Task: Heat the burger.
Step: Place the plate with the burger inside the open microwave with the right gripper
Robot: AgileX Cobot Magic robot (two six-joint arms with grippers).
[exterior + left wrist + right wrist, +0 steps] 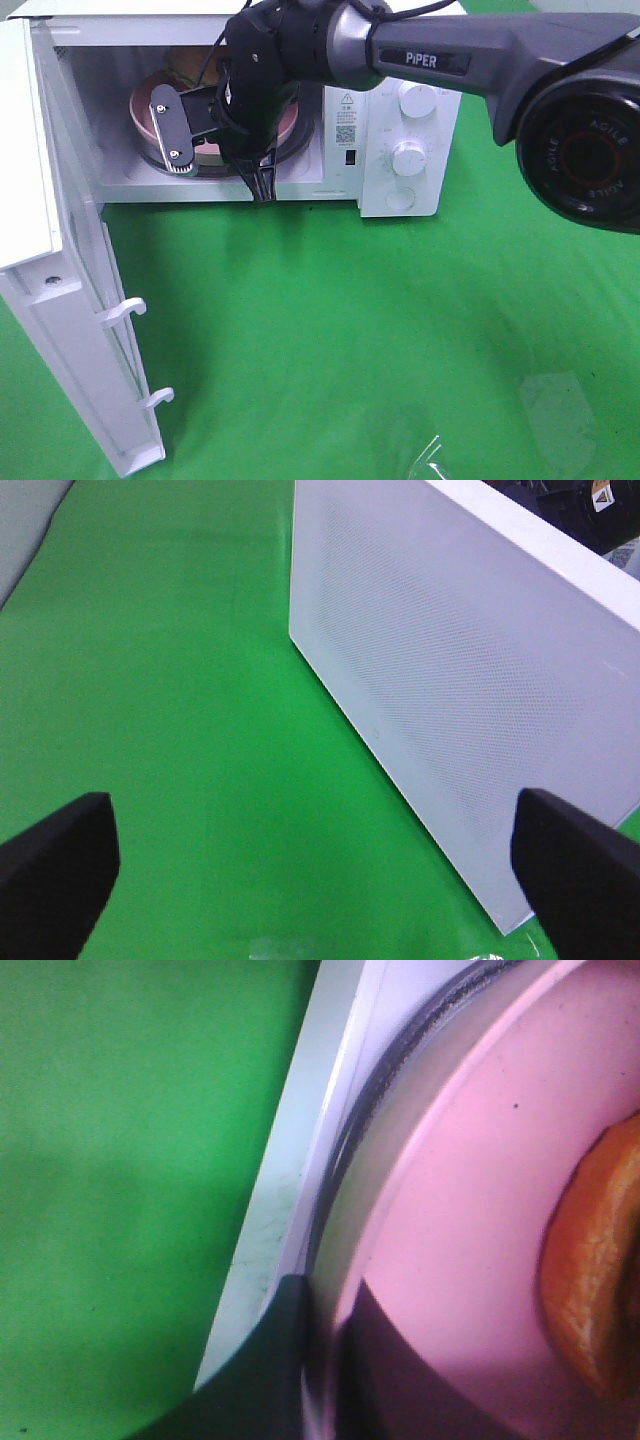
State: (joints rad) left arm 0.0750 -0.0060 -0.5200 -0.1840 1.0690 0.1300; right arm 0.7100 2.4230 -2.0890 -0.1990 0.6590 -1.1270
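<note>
Your R gripper (325, 1385) pinches the smooth, round pink plate (470, 1230) at its rim, glossy burger (590, 1280) on it; L gripper (315, 830) fingers spread wide.

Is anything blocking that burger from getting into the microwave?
Nothing visible does. The door stands wide open, and the burger sits on its pink plate inside the microwave cavity. The jaws of the right arm are shut on the plate's rim.
</note>
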